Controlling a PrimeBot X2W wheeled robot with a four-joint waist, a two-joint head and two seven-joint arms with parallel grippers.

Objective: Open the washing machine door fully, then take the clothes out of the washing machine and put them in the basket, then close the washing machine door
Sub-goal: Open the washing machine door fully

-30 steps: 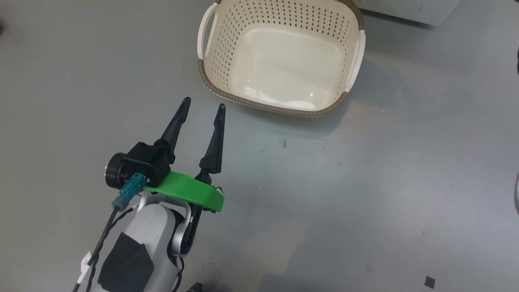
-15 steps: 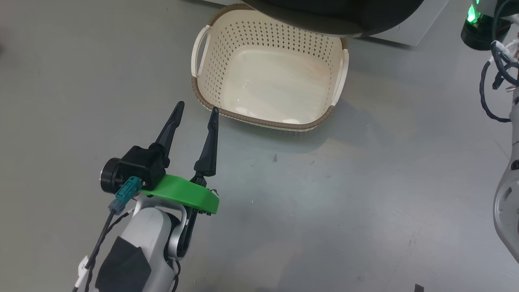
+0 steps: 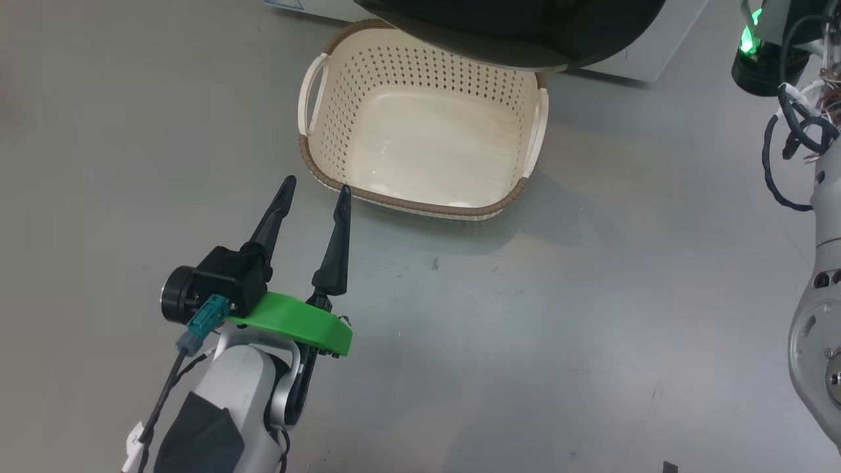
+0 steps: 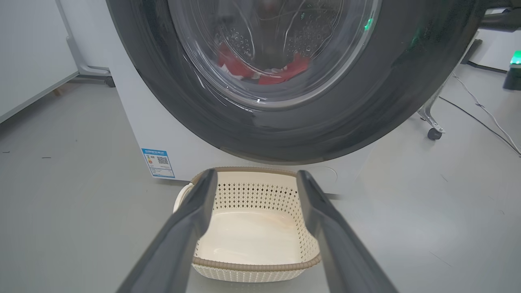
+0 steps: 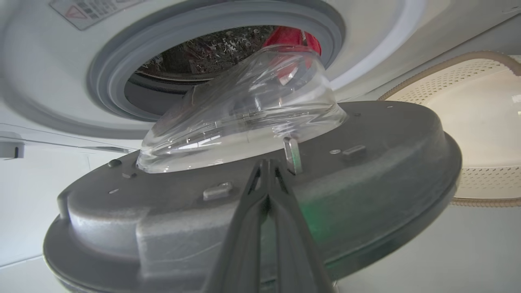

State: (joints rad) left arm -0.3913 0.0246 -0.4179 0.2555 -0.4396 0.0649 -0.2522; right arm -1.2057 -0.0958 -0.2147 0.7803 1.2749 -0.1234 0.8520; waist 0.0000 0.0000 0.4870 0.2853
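Note:
The washing machine door (image 5: 366, 171) stands partly open, its clear glass bowl (image 5: 244, 118) pulled out of the grey-gasketed porthole (image 5: 110, 77) of the white washing machine (image 4: 134, 122). My right gripper (image 5: 266, 162) is shut, its tips against the door's inner grey face beside the metal latch. Red clothes (image 4: 285, 71) lie in the drum, seen through the glass, and red clothes (image 5: 291, 38) also show at the porthole's edge. The cream basket (image 3: 315, 141) sits on the floor under the door's black rim (image 3: 525, 39), with nothing in it. My left gripper (image 3: 316, 186) hovers open just short of the basket's near corner.
Grey floor lies all around. My right arm (image 3: 815, 315) with its cables rises along the right edge of the head view. A wheeled stand (image 4: 433, 132) and floor cables sit to the machine's right. A blue label (image 4: 158, 162) marks the machine's lower front.
The head camera has tilted up: the basket sits lower in the picture, and the door's black rim and my right arm have come into view. My left gripper stays open.

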